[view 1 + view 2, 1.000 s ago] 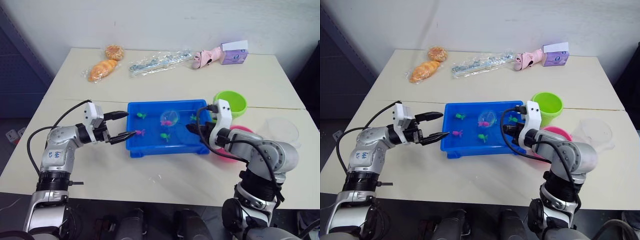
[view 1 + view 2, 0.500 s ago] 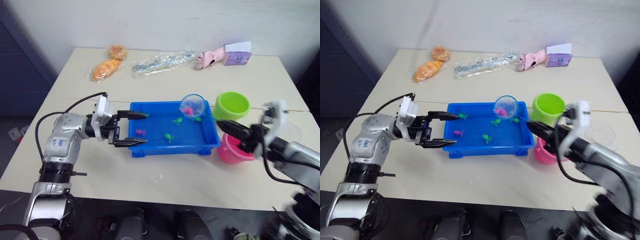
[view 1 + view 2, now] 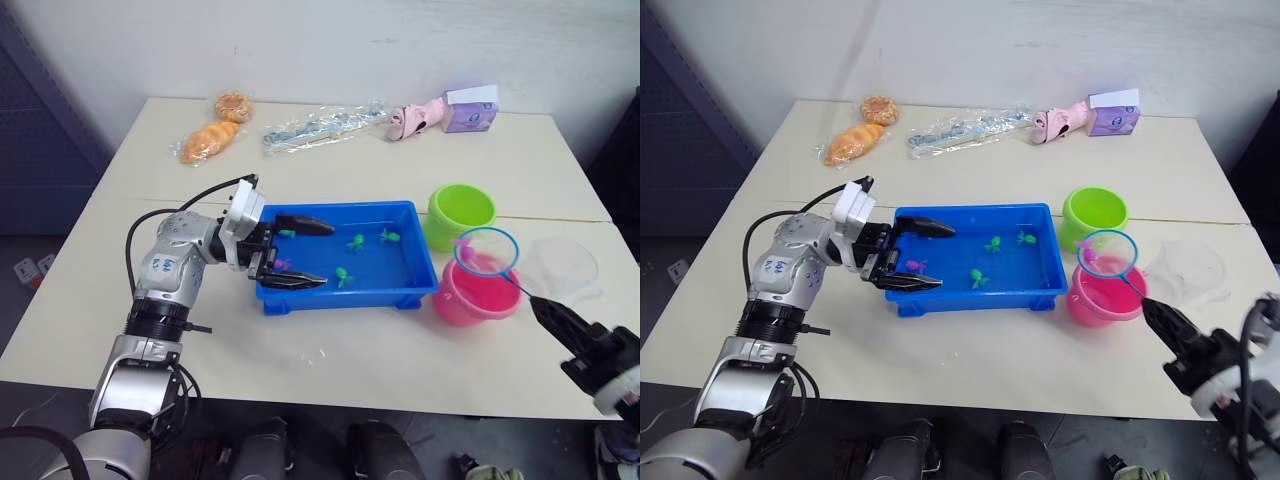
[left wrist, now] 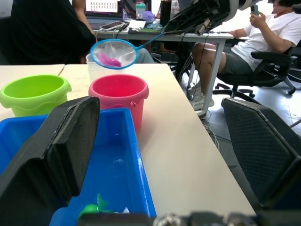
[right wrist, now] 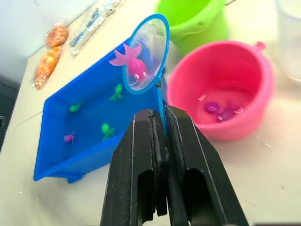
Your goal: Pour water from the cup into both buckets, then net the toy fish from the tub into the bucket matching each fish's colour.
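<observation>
1. The net [image 5: 143, 59], with a pink fish [image 5: 132, 65] in it, is clamped by the right jaws [image 5: 162, 123], its hoop held above the pink bucket [image 3: 476, 296].
2. The left jaws [image 3: 312, 252] are spread apart over the blue tub [image 3: 395, 290].

Tub [image 3: 420, 290]: bright blue, w/ small green fish [image 3: 354, 242] and one magenta fish [image 3: 280, 265] inside. Net [image 5: 146, 52]: blue rim, pale translucent mesh, thin blue handle; holds a pink-magenta fish [image 5: 132, 66] w/ dark eye spots. Buckets: one lime green [image 3: 460, 214], one pink [image 3: 476, 296]; purple-magenta fish [image 5: 221, 109] at bottom of pink one. Cup [image 3: 566, 264]: clear, colourless. Left gripper [image 3: 303, 251] and right gripper [image 5: 162, 125]: black fingers; arms silver-grey and white w/ black cables. Table [image 3: 380, 350]: cream-beige. Far side: orange-brown pastries [image 3: 214, 128] in clear wrap, clear plastic packet [image 3: 322, 124] w/ blue-grey contents, pale pink toy [image 3: 414, 117], lilac box [image 3: 470, 108] w/ white top.
</observation>
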Action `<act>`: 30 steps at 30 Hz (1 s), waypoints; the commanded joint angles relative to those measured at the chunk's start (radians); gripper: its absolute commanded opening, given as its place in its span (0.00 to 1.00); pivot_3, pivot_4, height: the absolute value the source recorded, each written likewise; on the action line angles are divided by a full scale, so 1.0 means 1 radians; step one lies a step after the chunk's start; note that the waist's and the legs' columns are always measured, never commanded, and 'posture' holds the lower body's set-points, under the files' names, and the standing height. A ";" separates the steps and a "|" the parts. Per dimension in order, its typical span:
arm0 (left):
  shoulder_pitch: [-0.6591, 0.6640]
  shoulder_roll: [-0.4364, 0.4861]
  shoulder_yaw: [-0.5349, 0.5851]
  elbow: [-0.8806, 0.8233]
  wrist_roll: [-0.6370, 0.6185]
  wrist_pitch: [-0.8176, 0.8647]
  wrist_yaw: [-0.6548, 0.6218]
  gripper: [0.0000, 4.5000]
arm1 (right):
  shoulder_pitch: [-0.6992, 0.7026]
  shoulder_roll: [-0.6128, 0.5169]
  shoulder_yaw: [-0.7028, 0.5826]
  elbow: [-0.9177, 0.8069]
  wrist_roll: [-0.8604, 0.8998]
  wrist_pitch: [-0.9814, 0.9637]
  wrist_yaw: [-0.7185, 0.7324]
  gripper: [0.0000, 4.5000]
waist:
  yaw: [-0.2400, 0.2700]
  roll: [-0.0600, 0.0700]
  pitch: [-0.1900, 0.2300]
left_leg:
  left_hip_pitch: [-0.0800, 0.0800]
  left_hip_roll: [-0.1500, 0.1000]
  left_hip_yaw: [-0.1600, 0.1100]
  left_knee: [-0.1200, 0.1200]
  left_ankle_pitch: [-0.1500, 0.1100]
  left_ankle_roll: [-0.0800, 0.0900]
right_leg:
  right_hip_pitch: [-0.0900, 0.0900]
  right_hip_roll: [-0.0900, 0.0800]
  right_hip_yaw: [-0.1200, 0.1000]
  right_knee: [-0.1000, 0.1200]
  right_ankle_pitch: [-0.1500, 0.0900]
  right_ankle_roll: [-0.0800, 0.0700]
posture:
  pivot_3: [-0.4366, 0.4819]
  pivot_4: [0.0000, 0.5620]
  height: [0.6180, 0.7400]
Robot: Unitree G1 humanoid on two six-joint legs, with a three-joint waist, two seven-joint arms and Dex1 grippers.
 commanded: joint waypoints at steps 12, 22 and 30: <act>-0.002 -0.028 -0.005 -0.018 0.014 -0.023 0.010 0.99 | 0.005 -0.047 0.045 0.048 -0.413 0.058 0.051 0.00 | 0.020 0.000 0.000 | 0.000 0.000 0.000 0.000 0.000 0.000 | 0.000 0.000 0.001 -0.002 0.000 0.000 | 0.48 0.27 1.00; 0.023 -0.020 -0.001 -0.052 0.013 -0.016 0.034 0.99 | -0.031 -0.023 0.190 0.037 -1.051 0.015 0.263 0.00 | 0.029 0.001 0.000 | 0.000 0.000 0.000 0.001 0.000 -0.001 | 0.000 0.000 0.000 0.000 0.000 0.000 | 0.48 0.27 1.00; 0.035 -0.017 0.001 -0.071 0.010 -0.009 0.047 0.99 | -0.039 -0.018 0.288 0.069 -1.639 -0.198 0.387 0.00 | 0.031 0.001 0.000 | 0.000 -0.001 0.000 0.001 0.001 -0.002 | -0.001 0.000 0.000 0.001 0.000 0.000 | 0.48 0.27 1.00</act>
